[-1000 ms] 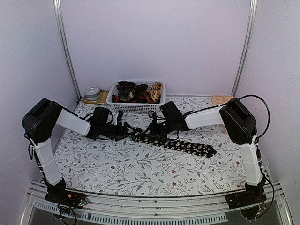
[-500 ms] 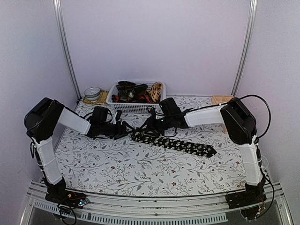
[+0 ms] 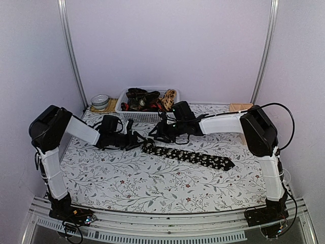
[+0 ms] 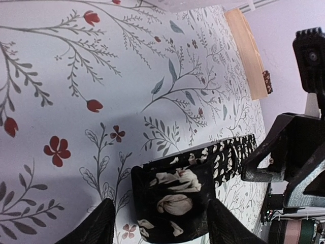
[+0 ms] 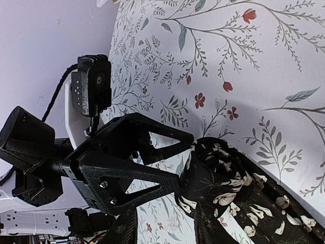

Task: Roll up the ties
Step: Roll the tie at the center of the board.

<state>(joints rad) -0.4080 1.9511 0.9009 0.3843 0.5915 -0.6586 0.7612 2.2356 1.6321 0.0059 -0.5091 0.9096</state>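
A black tie with pale flower specks (image 3: 193, 156) lies across the middle of the table, its left end wound into a small roll (image 4: 172, 198). My left gripper (image 3: 136, 141) is open and straddles that roll (image 4: 160, 216); its right finger touches the roll and the left finger stands a little off it. My right gripper (image 3: 156, 133) is open and empty, hovering just behind the rolled end (image 5: 162, 231). In the right wrist view, the roll (image 5: 228, 178) sits against the left gripper's fingers (image 5: 127, 168). Several more dark, red and tan ties lie in a basket at the back.
A white basket (image 3: 147, 118) holding the other ties stands at the back centre. A stack of bowls on a mat is at the back left. A wooden block (image 3: 240, 107) is at the back right and also shows in the left wrist view (image 4: 246, 51).
My right gripper has lifted off the tie and drawn back toward the basket. My left gripper has stayed at the rolled end.
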